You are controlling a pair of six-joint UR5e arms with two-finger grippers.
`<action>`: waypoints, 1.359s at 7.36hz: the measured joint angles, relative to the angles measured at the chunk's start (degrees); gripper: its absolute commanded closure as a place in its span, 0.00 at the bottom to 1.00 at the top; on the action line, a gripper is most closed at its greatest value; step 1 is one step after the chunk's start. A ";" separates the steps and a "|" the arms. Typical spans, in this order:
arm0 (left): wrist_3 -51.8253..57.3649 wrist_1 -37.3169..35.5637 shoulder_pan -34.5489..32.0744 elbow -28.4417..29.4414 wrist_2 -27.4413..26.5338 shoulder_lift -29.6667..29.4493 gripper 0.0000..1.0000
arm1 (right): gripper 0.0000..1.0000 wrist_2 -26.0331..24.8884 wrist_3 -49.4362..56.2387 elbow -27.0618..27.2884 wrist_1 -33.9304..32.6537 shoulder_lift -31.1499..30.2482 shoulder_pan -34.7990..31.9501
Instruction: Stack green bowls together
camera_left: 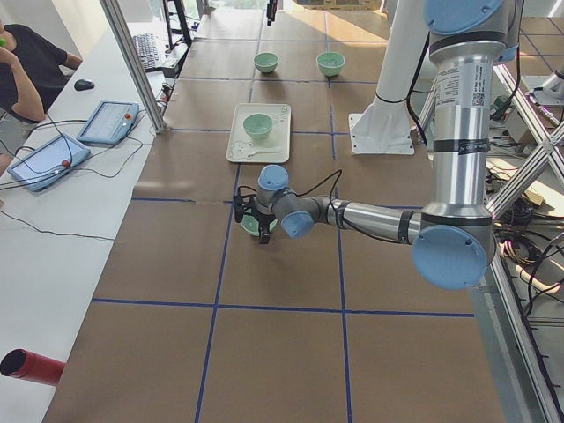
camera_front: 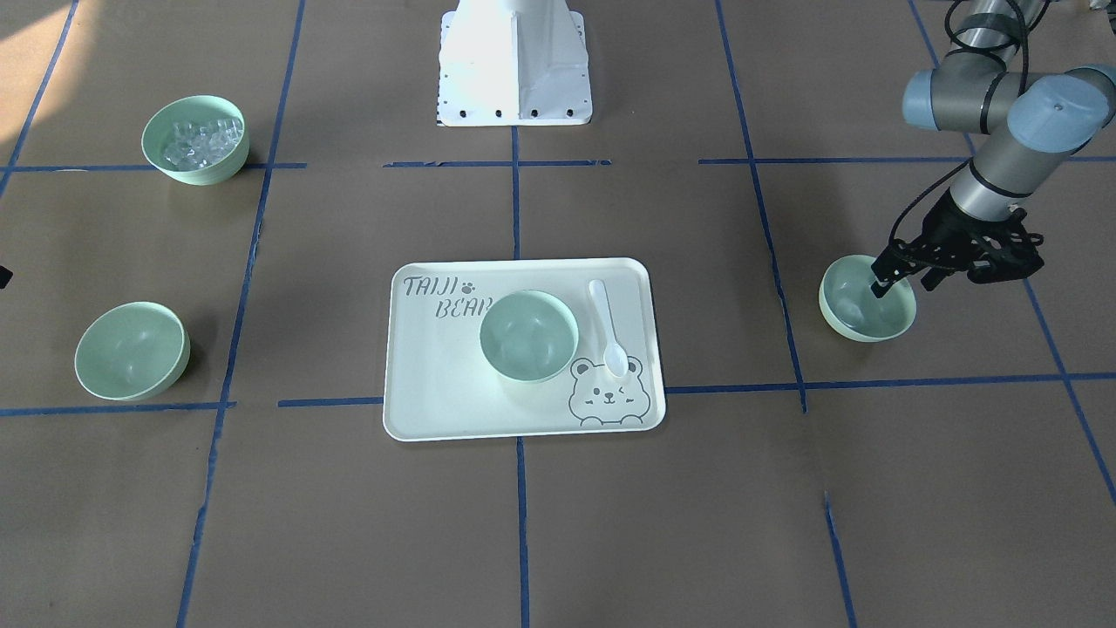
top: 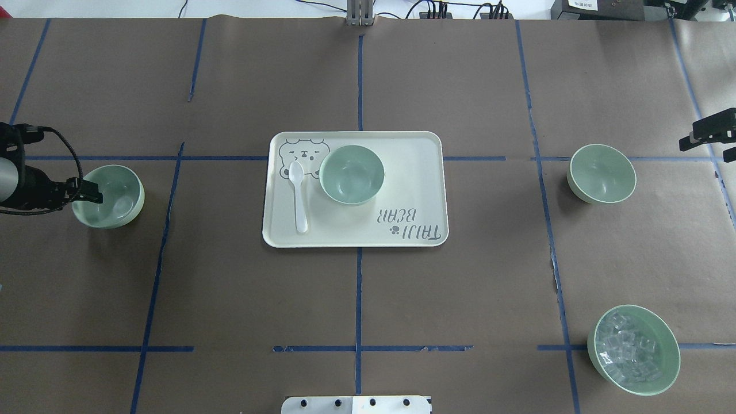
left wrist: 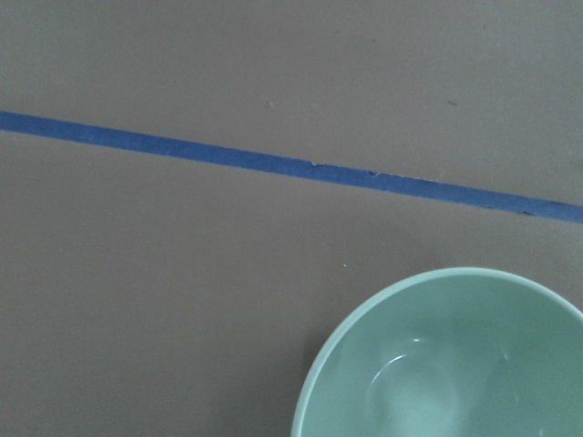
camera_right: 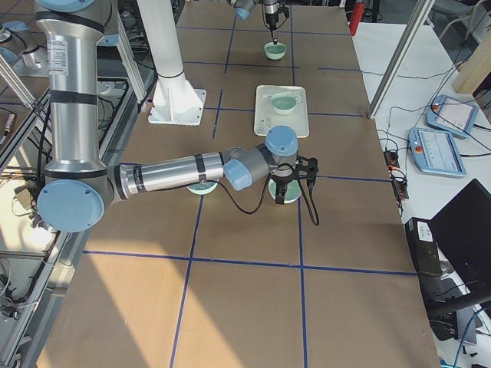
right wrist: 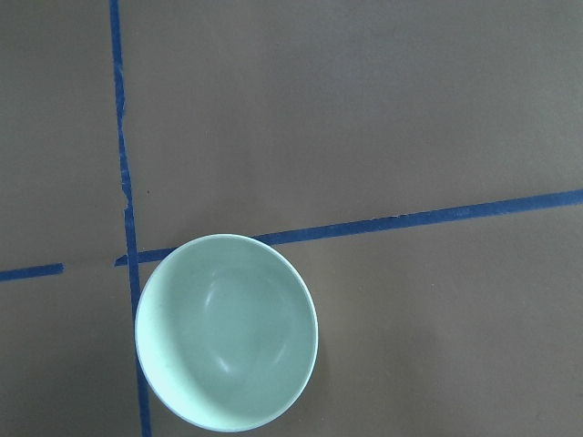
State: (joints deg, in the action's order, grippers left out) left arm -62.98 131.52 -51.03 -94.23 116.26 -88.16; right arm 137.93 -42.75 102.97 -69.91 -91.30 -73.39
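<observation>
A table covered in brown paper [top: 230, 287] is divided into squares by blue tape lines [top: 357, 299]. Three empty pale green bowls sit well apart in a row across it.

The left bowl [top: 118, 198] rests upright on the paper at the robot's left end. The left gripper [camera_front: 902, 283] is low at this bowl with its jaws wide apart, straddling the rim. One fingertip [camera_front: 877, 286] dips inside the bowl and the other lies outside the rim. Neither visibly presses the wall.

The middle bowl [top: 352, 174] stands upright on a pale rectangular tray [top: 402, 190] at the table's centre. It is just beside a white spoon [top: 299, 198], whose scoop end lies over a bear drawing on the tray.

The right bowl [top: 602, 173] sits on the paper at the robot's right end, beside a tape crossing. The right gripper [top: 712, 135] hangs above the table near this bowl, not touching it. Only part of it shows at the edge of the overhead view, and its jaws stand wide open.

A fourth green bowl, the ice bowl [top: 633, 349], holds clear cubes and stands on the robot's right, nearer the robot's side of the table
</observation>
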 measured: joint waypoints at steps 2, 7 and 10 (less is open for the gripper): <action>-0.29 1.77 0.97 1.04 -1.12 0.32 1.00 | 0.00 -1.07 -0.39 0.23 0.03 -0.18 0.81; -0.08 1.15 -3.53 -5.26 9.97 4.70 1.00 | 0.00 -6.29 0.06 0.12 1.57 -2.02 6.35; -0.63 -13.98 -7.45 -12.60 13.55 -1.31 1.00 | 0.00 -9.38 -0.14 -2.68 4.49 -1.36 9.17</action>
State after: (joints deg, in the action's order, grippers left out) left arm -63.61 117.54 -58.48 -106.83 129.82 -89.47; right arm 128.55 -42.89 100.29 -65.41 -92.66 -64.22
